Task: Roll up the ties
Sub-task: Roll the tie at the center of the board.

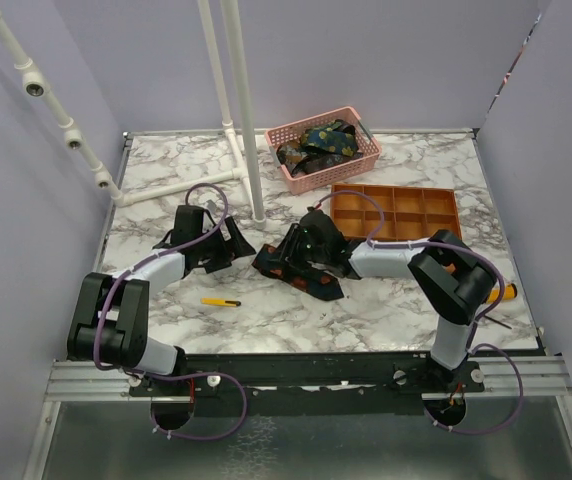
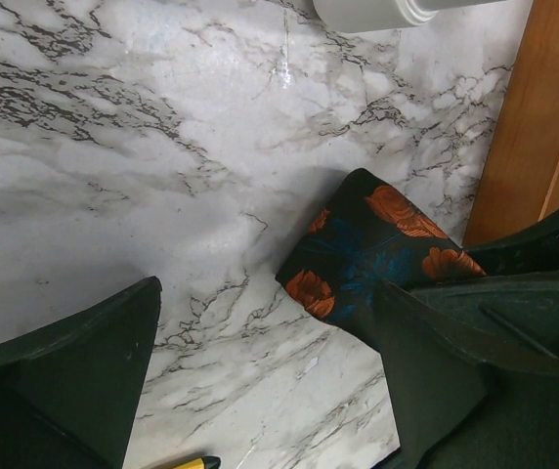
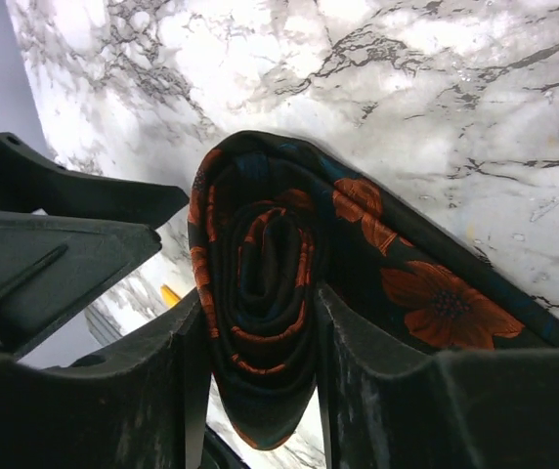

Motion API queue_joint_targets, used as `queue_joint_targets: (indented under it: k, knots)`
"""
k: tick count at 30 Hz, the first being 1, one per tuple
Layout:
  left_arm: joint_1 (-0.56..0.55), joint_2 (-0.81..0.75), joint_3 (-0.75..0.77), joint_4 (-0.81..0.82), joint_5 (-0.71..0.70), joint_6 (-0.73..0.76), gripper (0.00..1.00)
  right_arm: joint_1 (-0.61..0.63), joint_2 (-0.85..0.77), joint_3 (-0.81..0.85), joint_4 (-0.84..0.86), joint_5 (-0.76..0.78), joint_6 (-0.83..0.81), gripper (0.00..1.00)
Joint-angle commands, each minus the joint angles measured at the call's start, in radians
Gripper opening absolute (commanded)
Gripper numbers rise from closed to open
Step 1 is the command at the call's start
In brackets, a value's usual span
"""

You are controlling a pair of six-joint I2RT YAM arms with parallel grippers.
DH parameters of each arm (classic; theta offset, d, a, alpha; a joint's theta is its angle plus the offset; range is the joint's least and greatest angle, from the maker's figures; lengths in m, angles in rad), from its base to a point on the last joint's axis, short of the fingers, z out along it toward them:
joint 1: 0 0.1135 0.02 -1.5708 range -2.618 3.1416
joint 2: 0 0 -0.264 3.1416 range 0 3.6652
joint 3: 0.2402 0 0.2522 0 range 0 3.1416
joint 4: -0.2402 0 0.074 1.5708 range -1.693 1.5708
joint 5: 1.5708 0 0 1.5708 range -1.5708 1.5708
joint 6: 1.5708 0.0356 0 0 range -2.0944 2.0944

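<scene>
Marble table [image 1: 366,310], with the tray [image 1: 396,187] as landmark. The basket [image 1: 311,178] of ties [image 1: 316,145] sits beyond the tray's left end. Near-left of the tray, my right gripper [image 3: 260,322] clamps the flowered tie [image 3: 260,264]. Its coil is pinched oval between my fingers [image 3: 377,391], and its tail [image 3: 436,303] lies flat on the marble. Farther left of the tray, my left gripper [image 2: 268,293] stands spread and empty, one finger just beside the tie. Judgement: the roll is part wound. To finish well, I should grip the core firmly, turn it along the flat tail with edges aligned, and steady the tail with the left.
</scene>
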Motion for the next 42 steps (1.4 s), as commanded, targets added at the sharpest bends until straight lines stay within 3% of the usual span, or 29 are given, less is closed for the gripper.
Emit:
queue_joint_targets:
  k: [1, 4, 9, 15, 21, 25, 31, 42]
  knots:
    - [0.005, 0.01, -0.02, 0.07, 0.057, -0.014, 0.87, -0.005, 0.006, -0.051, 0.125, -0.076, -0.02, 0.37]
    - [0.005, 0.009, -0.022, 0.073, 0.066, -0.015, 0.87, -0.018, -0.01, -0.097, 0.193, -0.12, -0.037, 0.28]
    - [0.003, 0.0, -0.033, 0.081, 0.08, -0.027, 0.86, -0.054, -0.032, -0.231, 0.345, -0.21, -0.059, 0.22]
    - [-0.065, -0.002, -0.044, 0.093, 0.091, -0.04, 0.86, -0.086, -0.067, -0.418, 0.594, -0.295, -0.062, 0.2]
    - [-0.153, 0.037, -0.075, 0.173, 0.155, -0.088, 0.86, -0.092, -0.073, -0.518, 0.701, -0.33, -0.105, 0.21]
    - [-0.193, 0.076, -0.062, 0.182, 0.166, -0.081, 0.86, -0.093, -0.069, -0.558, 0.698, -0.316, -0.142, 0.25]
    - [-0.211, 0.106, -0.057, 0.193, 0.146, -0.096, 0.86, -0.093, -0.182, -0.573, 0.583, -0.27, -0.164, 0.5]
    - [-0.3, 0.095, -0.128, 0.286, 0.098, -0.159, 0.84, -0.093, -0.438, -0.524, 0.201, -0.179, -0.195, 0.6]
